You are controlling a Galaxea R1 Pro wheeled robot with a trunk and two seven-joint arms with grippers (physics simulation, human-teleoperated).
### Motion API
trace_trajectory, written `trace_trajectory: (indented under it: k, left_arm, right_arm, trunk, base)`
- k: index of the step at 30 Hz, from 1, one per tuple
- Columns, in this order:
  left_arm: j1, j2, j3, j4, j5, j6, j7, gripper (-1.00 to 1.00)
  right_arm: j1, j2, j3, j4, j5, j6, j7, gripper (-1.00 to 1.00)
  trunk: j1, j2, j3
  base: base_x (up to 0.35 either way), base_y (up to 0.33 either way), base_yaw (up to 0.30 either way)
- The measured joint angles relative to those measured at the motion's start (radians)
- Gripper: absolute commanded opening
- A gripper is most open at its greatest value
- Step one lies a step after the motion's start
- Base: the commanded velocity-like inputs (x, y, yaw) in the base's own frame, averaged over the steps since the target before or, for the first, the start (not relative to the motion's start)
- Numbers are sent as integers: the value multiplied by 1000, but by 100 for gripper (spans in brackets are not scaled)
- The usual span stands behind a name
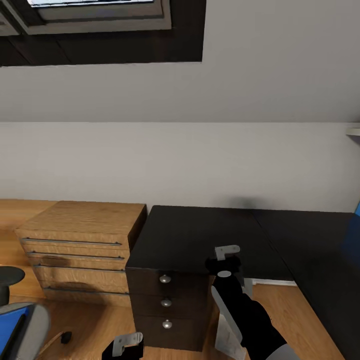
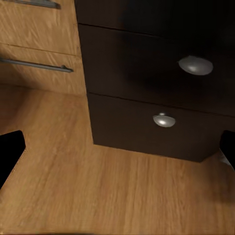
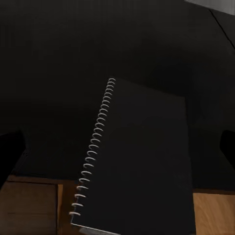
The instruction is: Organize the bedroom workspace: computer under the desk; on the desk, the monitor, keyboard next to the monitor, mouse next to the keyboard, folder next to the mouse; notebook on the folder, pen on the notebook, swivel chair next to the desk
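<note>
a: head view first — what's there?
b: the desk [image 1: 200,235] with its glossy black top runs along the pale wall, and its dark drawers [image 1: 166,302] with round silver knobs face the camera. a light wood cabinet [image 1: 82,245] stands just beside it on the left. the right gripper [image 1: 227,260] hangs at the desk's front edge on its black arm, with the notebook [image 1: 229,330] seen edge-on below it, beside the arm. the left gripper [image 1: 125,345] sits low, in front of the drawers. at the bottom left corner a bit of the swivel chair [image 1: 35,325] shows, with the blue folder [image 1: 11,325] on it.
a: left wrist view?
b: the drawers [image 2: 156,73] and two knobs over the wooden floor [image 2: 98,191], cabinet [image 2: 39,44] alongside. the black fingertips [image 2: 10,152] stand far apart at the edges, nothing between them — open.
a: right wrist view?
b: the notebook [image 3: 142,161], dark with a white spiral binding, is tilted over the desk top [image 3: 58,73] and its front edge. the fingertips [image 3: 10,152] sit wide at the edges — whether they clamp the notebook, i cannot tell.
</note>
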Motion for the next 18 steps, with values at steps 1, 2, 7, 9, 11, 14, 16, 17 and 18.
trace_trajectory:
  k: [1, 2, 7, 9, 11, 14, 16, 17, 18]
  left_arm:
    - [0, 0, 0, 0, 0, 0, 0, 100]
    - [0, 0, 0, 0, 0, 0, 0, 100]
    - [0, 1, 1, 0, 0, -1, 0, 100]
    - [0, 1, 2, 0, 0, -1, 0, 100]
    - [0, 2, 2, 0, 0, -1, 0, 100]
    - [0, 2, 2, 0, 0, -1, 0, 100]
    - [0, 2, 1, 0, 0, -1, 0, 100]
    - [0, 1, 1, 0, 0, -1, 0, 100]
    - [0, 2, 1, 0, 0, -1, 0, 100]
  right_arm:
    - [0, 0, 6, 0, 0, -1, 0, 100]
    - [0, 0, 12, 0, 0, -2, -1, 100]
    - [0, 0, 24, 0, 0, -3, -1, 100]
    - [0, 0, 25, 1, 0, -4, -1, 100]
    - [0, 0, 34, 1, 0, -5, 0, 100]
    - [0, 0, 41, 5, -1, -7, 1, 100]
    - [0, 7, 44, 16, -3, -9, 4, 100]
    - [0, 26, 45, 41, -5, -11, 7, 100]
    - [0, 30, 45, 47, -4, -11, 8, 100]
  trunk:
    - [0, 0, 0]
    - [0, 0, 0]
    - [0, 0, 0]
    - [0, 0, 0]
    - [0, 0, 0]
    - [0, 0, 0]
    - [0, 0, 0]
    - [0, 0, 0]
    - [0, 0, 0]
  base:
    - [0, 0, 277]
    - [0, 0, 277]
    - [0, 0, 278]
    - [0, 0, 279]
    - [0, 0, 279]
    - [0, 0, 279]
    - [0, 0, 279]
    - [0, 0, 279]
    - [0, 22, 279]
